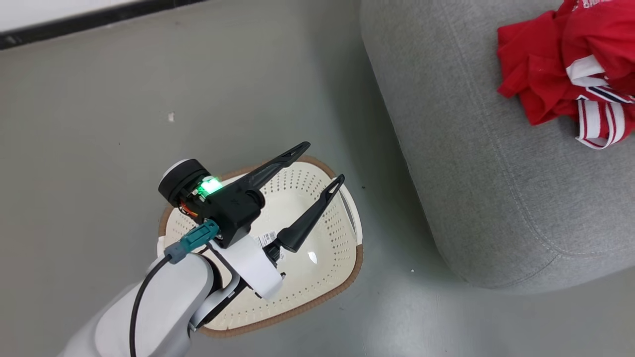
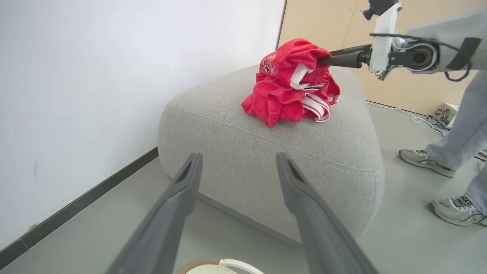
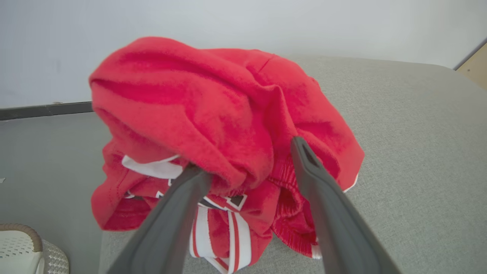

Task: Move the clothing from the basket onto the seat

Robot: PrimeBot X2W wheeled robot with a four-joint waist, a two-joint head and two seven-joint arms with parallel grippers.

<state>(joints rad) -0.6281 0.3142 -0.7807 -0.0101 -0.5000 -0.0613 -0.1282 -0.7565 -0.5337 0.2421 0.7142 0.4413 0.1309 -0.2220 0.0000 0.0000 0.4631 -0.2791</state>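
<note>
Grey floor is running open from the dark skirting at the upper left of the head view, leaving bare room along the left and near sides of the basket. The basket is sitting on the floor near the rounded corner of the seat, a narrow strip of floor parting the two. Its smooth bottom and paper label are showing. The left gripper is hovering over the basket's far rim, its jaws standing wide and free, pointing toward the seat. The seat's curved edge is sweeping down the right of that view. The clothing is lying bunched in a heap on top of the seat, well back from the corner nearest the basket, with bare cushion around it. In the right wrist view the right gripper is reaching into the heap. Its jaws are spread wide, red cloth draping over one finger and sagging between the two. A person's feet are standing on the floor past the seat's right side.
</note>
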